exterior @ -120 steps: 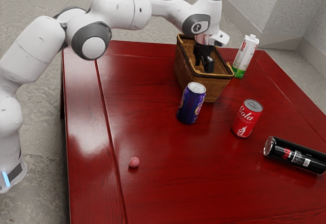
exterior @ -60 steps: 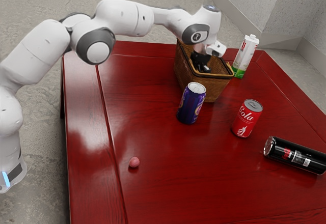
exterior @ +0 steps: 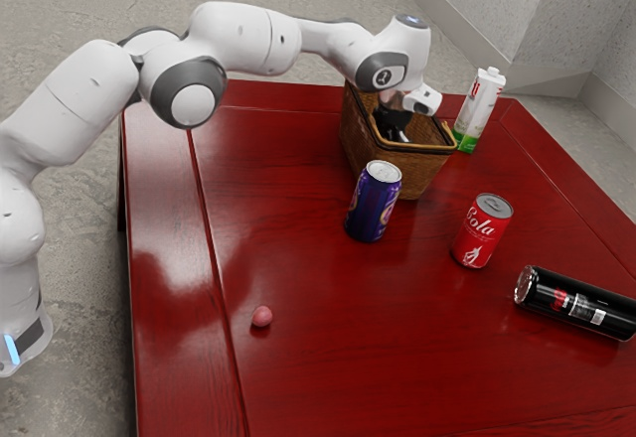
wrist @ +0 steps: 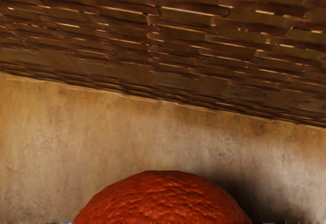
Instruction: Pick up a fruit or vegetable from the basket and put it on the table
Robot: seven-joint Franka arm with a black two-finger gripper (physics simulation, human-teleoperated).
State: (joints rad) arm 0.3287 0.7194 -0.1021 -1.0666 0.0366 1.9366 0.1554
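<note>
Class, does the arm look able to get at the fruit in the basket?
Probably yes: the claw reaches down inside the open basket, and the reddish fruit looks close beneath it, with nothing visible between.

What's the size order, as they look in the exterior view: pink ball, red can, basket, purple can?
1. Basket
2. Purple can and red can: about alike, so not ranked against each other
3. Pink ball, by far the smallest

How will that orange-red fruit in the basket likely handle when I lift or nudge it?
The fruit may roll if nudged, as its visible part is round and the basket floor looks flat. Its pebbled skin should give some grip. It is probably firm, since no dents show.
</note>
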